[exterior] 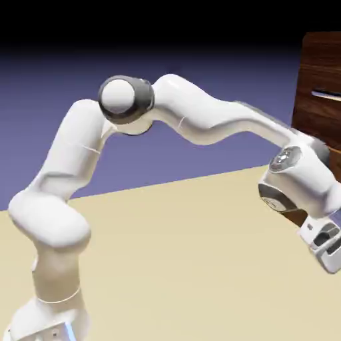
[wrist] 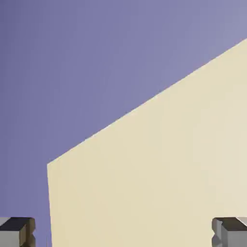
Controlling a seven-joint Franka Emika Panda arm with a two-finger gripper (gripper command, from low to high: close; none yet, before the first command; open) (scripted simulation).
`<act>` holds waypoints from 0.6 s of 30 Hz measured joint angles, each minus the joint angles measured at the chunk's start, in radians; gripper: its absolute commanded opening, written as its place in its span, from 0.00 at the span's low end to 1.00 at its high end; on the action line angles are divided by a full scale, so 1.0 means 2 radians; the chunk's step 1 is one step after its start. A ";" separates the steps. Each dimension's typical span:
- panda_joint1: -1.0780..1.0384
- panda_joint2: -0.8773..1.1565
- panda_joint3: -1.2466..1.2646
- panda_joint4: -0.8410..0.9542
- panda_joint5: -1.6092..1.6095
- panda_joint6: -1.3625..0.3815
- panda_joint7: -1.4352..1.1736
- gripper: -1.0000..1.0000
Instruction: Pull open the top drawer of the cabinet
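The cabinet [exterior: 318, 113] is a dark brown wood-grain box at the exterior view's right edge, partly cut off by the frame. Its top drawer [exterior: 321, 70] carries a slim silver bar handle [exterior: 327, 95]. My gripper [exterior: 326, 245] hangs low in front of the cabinet, well below that handle, with its fingers mostly out of frame. In the hand view my gripper [wrist: 123, 232] is open: the two grey fingertips [wrist: 17, 231] sit far apart with nothing between them. That view shows no cabinet, only table and backdrop.
The beige table [exterior: 200, 253] spreads under the arm, and its edge runs diagonally through the hand view against the blue-violet backdrop [wrist: 72, 62]. The white arm [exterior: 200, 116] arches from the lower left toward the cabinet.
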 measured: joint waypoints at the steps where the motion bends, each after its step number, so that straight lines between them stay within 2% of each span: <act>1: 0.007 0.018 -0.016 0.015 0.022 -0.003 0.007 0.50; 18: 0.123 0.326 -0.297 0.264 0.388 -0.054 0.133 0.50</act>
